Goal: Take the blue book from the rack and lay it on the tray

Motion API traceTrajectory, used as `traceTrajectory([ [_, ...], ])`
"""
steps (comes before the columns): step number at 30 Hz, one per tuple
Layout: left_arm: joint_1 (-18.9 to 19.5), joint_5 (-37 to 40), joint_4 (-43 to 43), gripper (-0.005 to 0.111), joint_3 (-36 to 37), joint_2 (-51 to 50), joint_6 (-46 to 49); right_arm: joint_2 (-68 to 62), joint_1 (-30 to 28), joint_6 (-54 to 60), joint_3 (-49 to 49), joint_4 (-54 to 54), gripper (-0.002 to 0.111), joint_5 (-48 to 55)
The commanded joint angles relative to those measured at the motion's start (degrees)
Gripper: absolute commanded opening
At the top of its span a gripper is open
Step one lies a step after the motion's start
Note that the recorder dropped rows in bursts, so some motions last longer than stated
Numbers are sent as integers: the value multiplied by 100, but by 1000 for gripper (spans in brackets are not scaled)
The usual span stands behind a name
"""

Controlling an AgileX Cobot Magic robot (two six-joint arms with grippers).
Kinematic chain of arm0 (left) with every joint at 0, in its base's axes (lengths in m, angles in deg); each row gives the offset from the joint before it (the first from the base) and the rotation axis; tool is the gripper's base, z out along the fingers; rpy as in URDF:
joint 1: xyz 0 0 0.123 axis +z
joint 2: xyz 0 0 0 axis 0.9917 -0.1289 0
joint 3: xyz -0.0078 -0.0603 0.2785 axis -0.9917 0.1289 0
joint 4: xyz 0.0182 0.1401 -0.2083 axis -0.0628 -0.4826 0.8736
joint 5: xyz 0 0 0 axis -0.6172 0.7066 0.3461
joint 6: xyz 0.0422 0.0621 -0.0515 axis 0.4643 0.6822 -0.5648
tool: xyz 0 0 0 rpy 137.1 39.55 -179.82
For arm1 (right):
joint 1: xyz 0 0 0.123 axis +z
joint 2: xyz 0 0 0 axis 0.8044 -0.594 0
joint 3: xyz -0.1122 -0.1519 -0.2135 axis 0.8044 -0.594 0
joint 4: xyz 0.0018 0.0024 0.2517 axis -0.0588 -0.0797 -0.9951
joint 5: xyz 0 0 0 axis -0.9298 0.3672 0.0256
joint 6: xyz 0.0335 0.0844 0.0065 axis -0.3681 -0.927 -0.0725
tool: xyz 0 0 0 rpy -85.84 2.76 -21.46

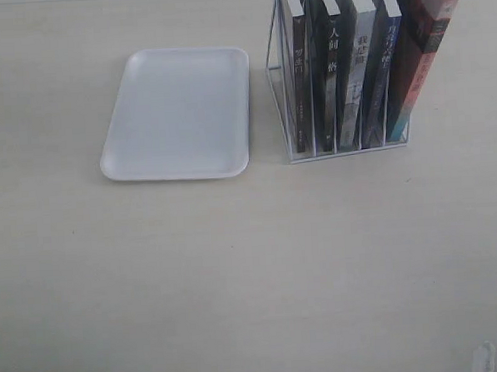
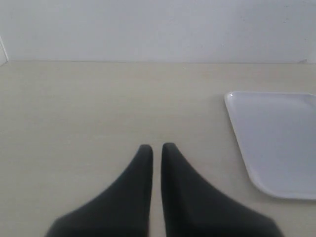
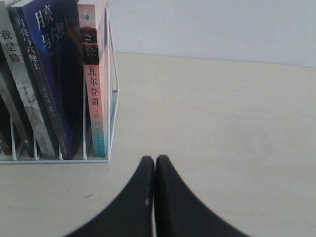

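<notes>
The blue book [image 1: 384, 70] stands upright in the white wire rack [image 1: 347, 153], second slot from the right, between a grey-spined book and the red book. The white tray [image 1: 178, 115] lies flat with nothing on it, left of the rack. Neither gripper shows in the exterior view. In the right wrist view my right gripper [image 3: 155, 159] is shut with nothing in it, low over the table, in front of the rack [image 3: 114, 89] and short of the blue book [image 3: 54, 74]. My left gripper [image 2: 157, 148] is shut on nothing, with the tray [image 2: 276, 143] off to one side.
A taller red book with a teal foot [image 1: 425, 52] fills the rightmost slot and leans outward. Black- and grey-spined books [image 1: 330, 73] fill the other slots. A pale wall [image 2: 158, 29] rises behind the table's far edge.
</notes>
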Motion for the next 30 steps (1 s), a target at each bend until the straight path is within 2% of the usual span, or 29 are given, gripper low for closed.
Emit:
traceTrajectory([
  [1,-46,-35,-12,6,22,13,12,27,-21,37,3,-10,0,-22],
  [14,-46,-35,-12,6,22,13,12,27,-21,0,3,5,0,-219],
  [20,-46,-35,-12,6,22,13,12,27,-21,0,3,5,0,-2876],
  [23,-46,-35,-12,6,22,13,12,27,-21,0,3,5,0,-3841],
  [28,-46,-35,-12,6,22,13,12,27,-21,0,3,-90,0,-5119],
  [30,-46,-35,-12,6,22,13,12,27,-21,0,106,-367,0,-5146],
])
